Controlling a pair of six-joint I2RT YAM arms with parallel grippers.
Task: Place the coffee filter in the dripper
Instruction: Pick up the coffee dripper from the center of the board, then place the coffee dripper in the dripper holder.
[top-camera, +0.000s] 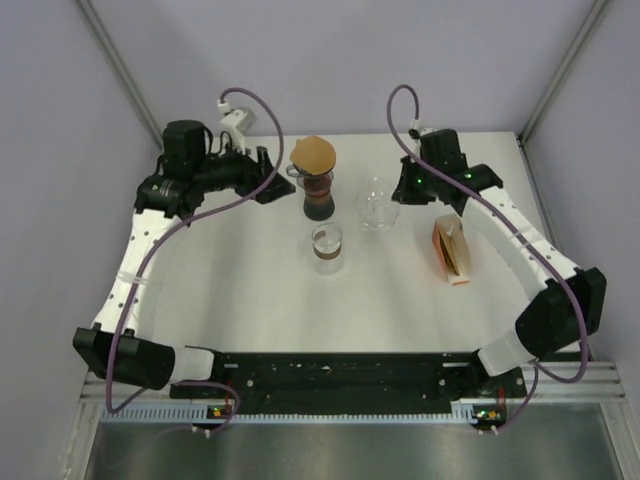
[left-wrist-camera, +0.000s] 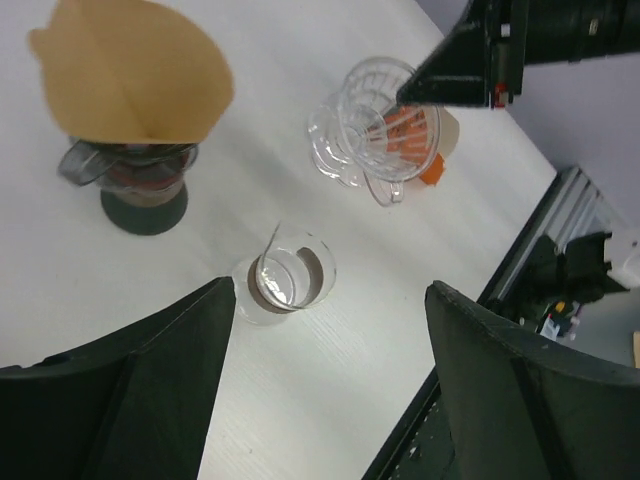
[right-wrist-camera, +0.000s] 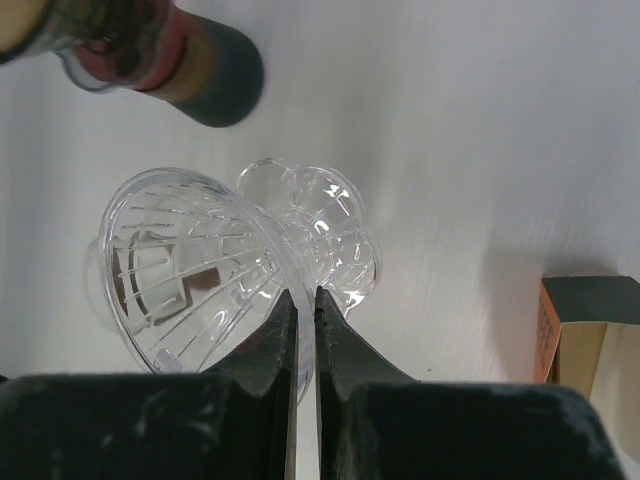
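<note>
Nearest the lens in the right wrist view, the right tool (right-wrist-camera: 303, 293) has its two fingers drawn together with only a sliver between them. That sliver looks filled by the thin wall of the clear ribbed dripper (right-wrist-camera: 190, 270) (a pinch on the rim of its wide mouth, as far as I can judge). The dripper is tipped over with its mouth toward the left edge of that frame, and nothing lies inside it. A dark-based vessel (right-wrist-camera: 205, 75) stands at the upper left, and the corner of a filter box (right-wrist-camera: 585, 335) shows at the right edge.

In the left wrist view, the left tool (left-wrist-camera: 330, 290) hangs with its fingers wide apart and nothing between them. A small glass (left-wrist-camera: 287, 280) sits under the gap on the white bench (left-wrist-camera: 300, 400). The brown coffee filter (left-wrist-camera: 135, 65) stands point down in the mouth of the dark-based vessel at the upper left of that frame, well apart from the dripper.

As I read it, the task is at an early stage: the dripper is gripped but not upright, and the filter is not yet picked up. What is left is to set the dripper mouth up, take the filter and seat it inside.
</note>
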